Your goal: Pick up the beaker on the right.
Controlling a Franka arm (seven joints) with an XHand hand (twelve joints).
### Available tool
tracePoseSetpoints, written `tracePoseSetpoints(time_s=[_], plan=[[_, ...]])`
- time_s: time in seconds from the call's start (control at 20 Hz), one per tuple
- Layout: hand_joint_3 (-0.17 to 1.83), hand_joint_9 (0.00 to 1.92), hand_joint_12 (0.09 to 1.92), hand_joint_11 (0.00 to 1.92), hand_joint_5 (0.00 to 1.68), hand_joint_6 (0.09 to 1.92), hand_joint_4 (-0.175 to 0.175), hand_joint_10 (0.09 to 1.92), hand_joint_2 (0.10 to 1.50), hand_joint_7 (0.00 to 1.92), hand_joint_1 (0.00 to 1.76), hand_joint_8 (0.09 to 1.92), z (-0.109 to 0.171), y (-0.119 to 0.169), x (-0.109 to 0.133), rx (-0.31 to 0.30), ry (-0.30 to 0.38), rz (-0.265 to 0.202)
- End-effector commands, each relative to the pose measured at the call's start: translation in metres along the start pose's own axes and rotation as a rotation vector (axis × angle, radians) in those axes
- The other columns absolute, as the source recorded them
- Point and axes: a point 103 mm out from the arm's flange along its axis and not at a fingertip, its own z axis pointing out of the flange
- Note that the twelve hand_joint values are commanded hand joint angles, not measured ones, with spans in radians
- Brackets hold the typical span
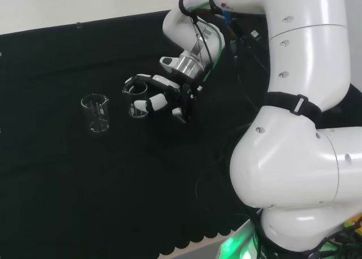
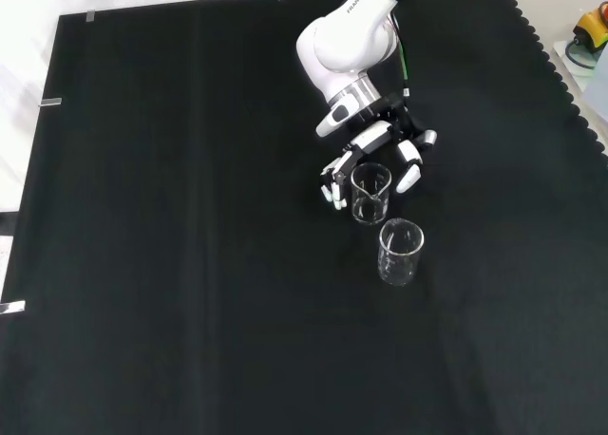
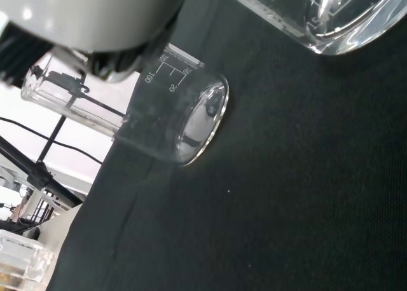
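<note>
Though glass blurs contact, curled fingers [image 2: 410, 177] flank the nearer beaker [image 2: 370, 194], grip uncertain.

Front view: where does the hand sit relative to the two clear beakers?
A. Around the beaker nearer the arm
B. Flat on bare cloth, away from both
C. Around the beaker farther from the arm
A. The hand has fingers on either side of the upper beaker, while the lower beaker stands apart on the cloth.

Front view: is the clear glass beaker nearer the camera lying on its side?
No, that clear glass beaker stands upright on the black cloth, apart from the hand.
</note>
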Motion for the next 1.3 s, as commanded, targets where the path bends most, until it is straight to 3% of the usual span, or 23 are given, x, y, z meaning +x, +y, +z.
tracePoseSetpoints(time_s=[0.05, 0.8, 1.3], plan=[[1.17, 0.49, 1.26, 0.0, 0.25, 0.73, -0.035, 0.63, 0.34, 0.43, 0.94, 0.81, 0.0034, 0.0051, 0.0014, -0.004, -0.001, 0.004], [1.17, 0.51, 1.27, 0.0, 0.26, 0.81, -0.034, 0.62, 0.35, 0.45, 0.94, 0.82, 0.0104, 0.0135, 0.0, 0.001, 0.0, 0.016], [1.17, 0.54, 1.29, 0.0, 0.27, 0.96, -0.034, 0.61, 0.37, 0.48, 0.94, 0.82, 0.0134, 0.0142, 0.0002, -0.008, 0.005, 0.015]])
